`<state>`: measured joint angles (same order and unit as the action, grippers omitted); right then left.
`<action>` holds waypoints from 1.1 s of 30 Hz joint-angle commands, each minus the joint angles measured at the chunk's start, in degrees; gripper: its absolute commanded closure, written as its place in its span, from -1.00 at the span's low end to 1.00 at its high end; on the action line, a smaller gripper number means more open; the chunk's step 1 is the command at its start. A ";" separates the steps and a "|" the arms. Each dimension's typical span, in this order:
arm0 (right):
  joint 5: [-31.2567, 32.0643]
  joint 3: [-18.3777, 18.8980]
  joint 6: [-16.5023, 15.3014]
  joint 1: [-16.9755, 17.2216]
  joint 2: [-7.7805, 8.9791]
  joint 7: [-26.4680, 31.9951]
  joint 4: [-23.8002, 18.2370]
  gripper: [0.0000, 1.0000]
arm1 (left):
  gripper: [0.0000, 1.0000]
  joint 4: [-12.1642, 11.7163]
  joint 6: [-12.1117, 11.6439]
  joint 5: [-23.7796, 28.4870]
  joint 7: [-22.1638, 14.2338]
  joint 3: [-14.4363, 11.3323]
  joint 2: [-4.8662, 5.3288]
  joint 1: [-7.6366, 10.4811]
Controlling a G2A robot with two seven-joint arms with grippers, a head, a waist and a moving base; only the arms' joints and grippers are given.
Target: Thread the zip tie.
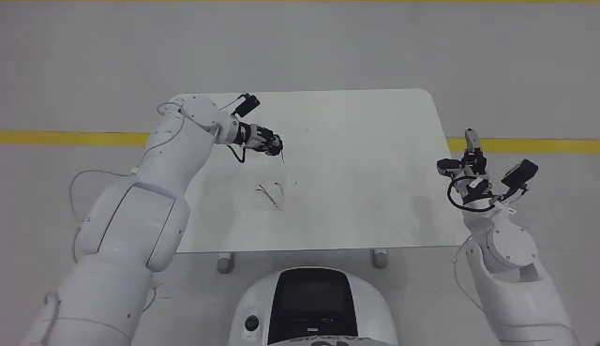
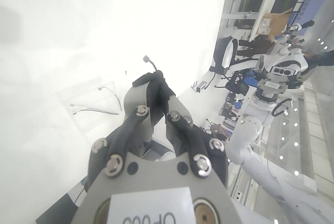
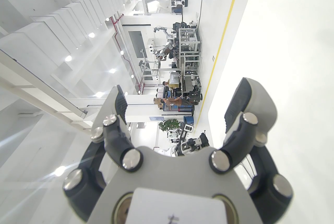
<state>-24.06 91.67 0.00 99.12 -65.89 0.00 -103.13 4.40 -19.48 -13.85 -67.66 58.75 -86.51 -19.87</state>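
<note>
Zip tie [image 2: 147, 58] is sitting pinched in the left gripper [image 2: 156, 79], whose jaws are pressing together on the strap. The square head end is sticking out just past the tips, and the rest of the strap is hiding between the pads. The left gripper is hovering over the white desk [image 1: 375, 158]. Below those jaws, a few spare zip ties [image 1: 270, 194] are lying loose on the desk, well apart from the held one.

The right gripper [image 3: 180, 100] is waiting off the desk's right side, well away from the left jaws. Its own jaws are spread wide and holding nothing.

The step in hand is looking like the pick-up and presentation: one end is secured, but no loop is forming yet, so the threading itself is not yet begun. The next move is probably calling for the spread jaws to come across, take the free tail and steer its tip into the head's slot. That needs the head to be turned squarely toward the tail, since the opening is small and the strap is springy.
</note>
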 commanded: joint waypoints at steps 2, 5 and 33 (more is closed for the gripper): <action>0.00 0.00 0.00 0.00 0.00 0.00 0.00 -1.00 | 1.00 0.00 0.00 0.00 0.00 0.00 0.00 0.00; 0.00 0.00 0.00 0.00 0.00 0.00 0.00 -1.00 | 1.00 0.00 0.00 0.00 0.00 0.00 0.00 0.00; 0.00 0.00 0.00 0.00 0.00 0.00 0.00 -1.00 | 1.00 27.55 0.00 37.59 -11.98 -6.52 10.38 -12.28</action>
<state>-24.06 91.67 0.00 99.12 -65.89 0.00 -103.13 31.30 -19.48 20.90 -79.64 54.10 -76.74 -31.97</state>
